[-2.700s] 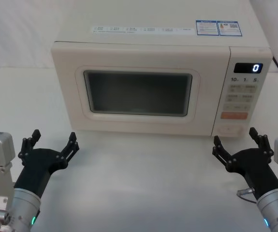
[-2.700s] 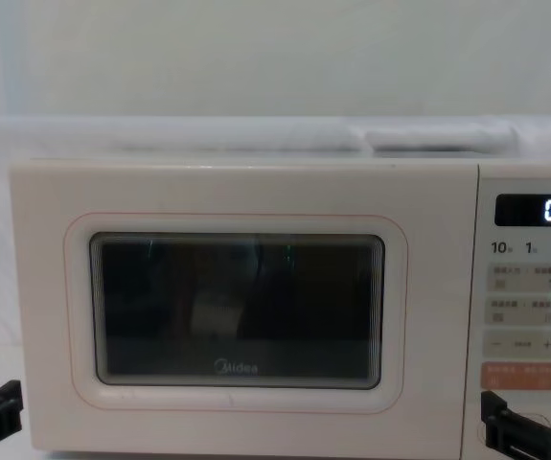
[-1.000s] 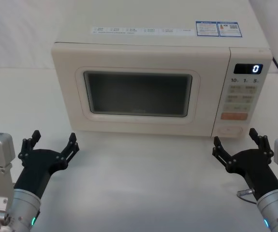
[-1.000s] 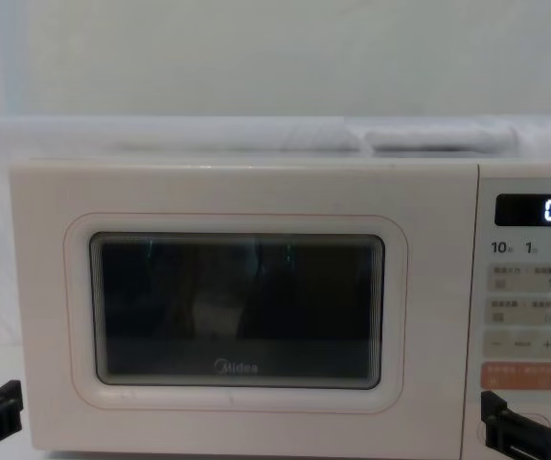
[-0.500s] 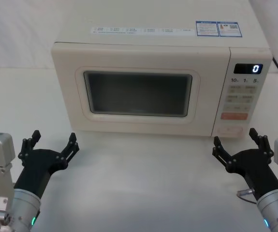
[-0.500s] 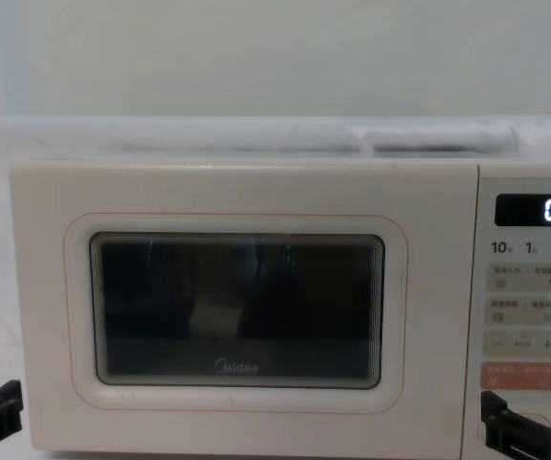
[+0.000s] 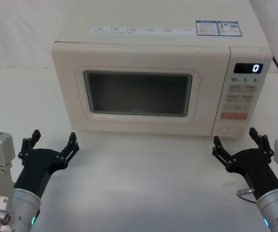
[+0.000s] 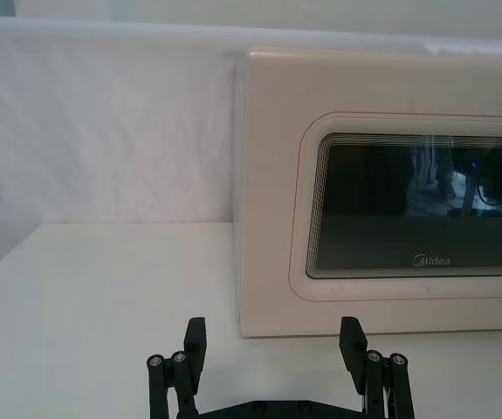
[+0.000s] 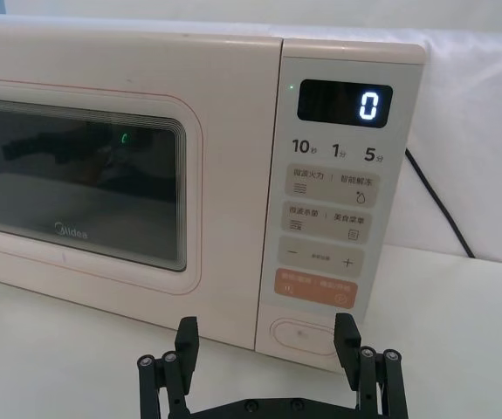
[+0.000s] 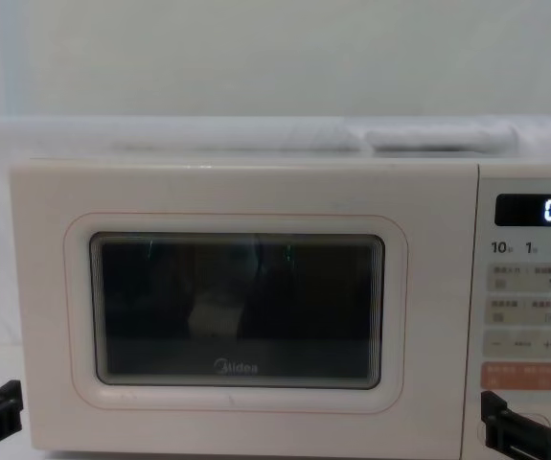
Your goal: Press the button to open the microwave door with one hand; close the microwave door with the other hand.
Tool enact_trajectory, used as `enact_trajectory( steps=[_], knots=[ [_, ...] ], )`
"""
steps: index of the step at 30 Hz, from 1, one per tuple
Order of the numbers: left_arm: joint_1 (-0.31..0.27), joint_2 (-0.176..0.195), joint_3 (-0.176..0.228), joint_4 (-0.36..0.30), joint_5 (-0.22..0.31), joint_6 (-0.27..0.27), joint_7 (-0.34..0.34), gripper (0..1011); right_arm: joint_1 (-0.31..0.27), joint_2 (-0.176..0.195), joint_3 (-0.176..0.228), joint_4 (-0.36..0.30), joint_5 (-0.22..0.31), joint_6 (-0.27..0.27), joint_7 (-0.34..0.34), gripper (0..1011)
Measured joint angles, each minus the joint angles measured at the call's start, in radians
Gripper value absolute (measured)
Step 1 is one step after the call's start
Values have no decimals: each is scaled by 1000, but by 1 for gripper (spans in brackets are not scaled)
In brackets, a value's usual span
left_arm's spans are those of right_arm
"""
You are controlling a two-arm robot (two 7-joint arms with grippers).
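The cream microwave [image 7: 153,48] stands at the back of the white table, and its display [image 7: 255,68] reads 0. Its door [image 7: 139,123] with the dark window is shut flush with the front. The wide pill-shaped button [image 7: 230,129] sits at the bottom of the control panel, under the orange key, and is also seen at close range [image 9: 305,335]. My right gripper [image 7: 234,137] hovers open just in front of the button without touching it. My left gripper [image 7: 53,137] hovers open in front of the door's lower left corner, well short of it. Both are empty.
A black power cable [image 9: 438,205] runs down behind the microwave's right side. Bare white tabletop [image 7: 143,183] lies between the two arms. White cloth covers the wall behind [image 8: 102,131].
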Motion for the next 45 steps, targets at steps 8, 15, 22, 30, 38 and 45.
enact_trajectory(
  steps=[8, 15, 22, 30, 38, 45],
  knots=[
    [0, 0, 0, 0, 0, 0, 0, 1001, 0, 0, 0, 0, 0, 0, 0, 1002],
    [0, 0, 0, 0, 0, 0, 0, 1001, 0, 0, 0, 0, 0, 0, 0, 1002],
    [0, 0, 0, 0, 0, 0, 0, 1001, 0, 0, 0, 0, 0, 0, 0, 932],
    [0, 0, 0, 0, 0, 0, 0, 1001, 0, 0, 0, 0, 0, 0, 0, 718],
    [0, 0, 0, 0, 0, 0, 0, 1001, 0, 0, 0, 0, 0, 0, 0, 481],
    [0, 0, 0, 0, 0, 0, 0, 1001, 0, 0, 0, 0, 0, 0, 0, 210]
  ],
)
